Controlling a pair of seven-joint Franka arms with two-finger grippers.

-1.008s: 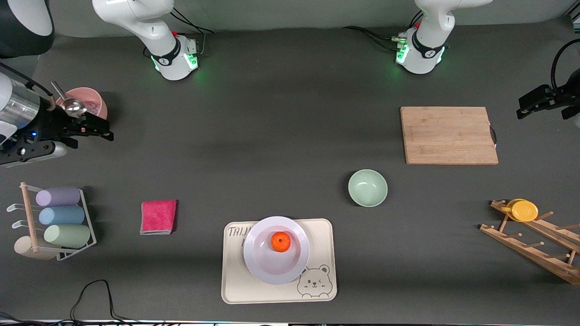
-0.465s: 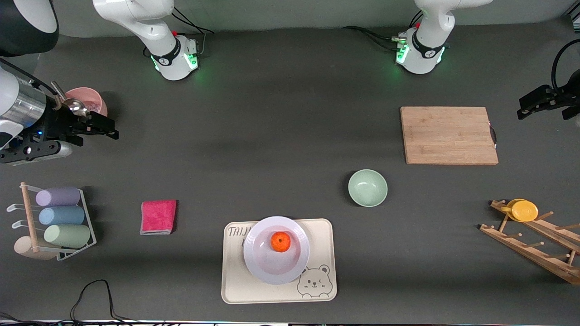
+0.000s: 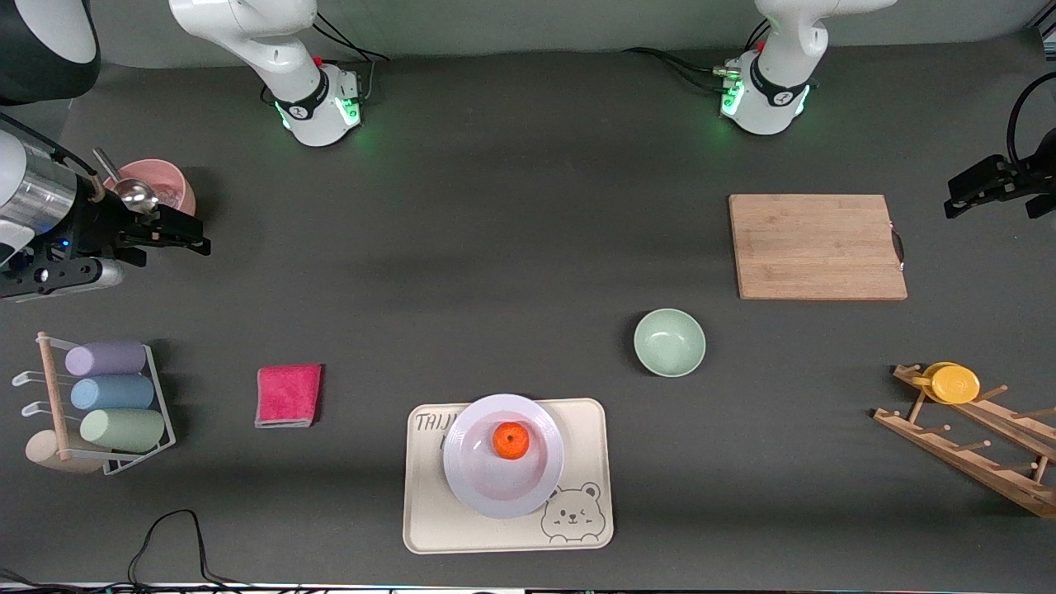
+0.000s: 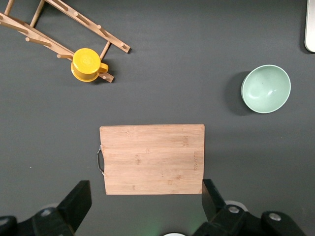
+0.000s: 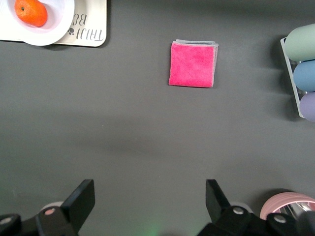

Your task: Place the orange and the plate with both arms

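Observation:
A small orange (image 3: 511, 440) lies in the white plate (image 3: 487, 488), and the plate rests on the cream bear-printed tray (image 3: 445, 528) near the front camera. The right wrist view catches the orange (image 5: 30, 12) and plate (image 5: 55, 25) at its corner. My right gripper (image 3: 196, 235) hangs open and empty at the right arm's end of the table, next to the pink bowl (image 3: 165, 183); its fingers (image 5: 82, 196) stand wide apart. My left gripper (image 3: 954, 196) is open and empty at the left arm's end, beside the wooden cutting board (image 3: 817, 246), fingers (image 4: 211, 195) spread.
A pale green bowl (image 3: 669, 341) sits between tray and cutting board. A folded pink cloth (image 3: 288, 394) lies toward the right arm's end, beside a rack of pastel cups (image 3: 107, 394). A wooden peg rack (image 3: 973, 445) carries a yellow cup (image 3: 955, 384). A spoon (image 3: 132, 190) rests in the pink bowl.
The right gripper has swayed slightly toward the table's middle and back. The left gripper has barely shifted. Orange and plate have not moved.

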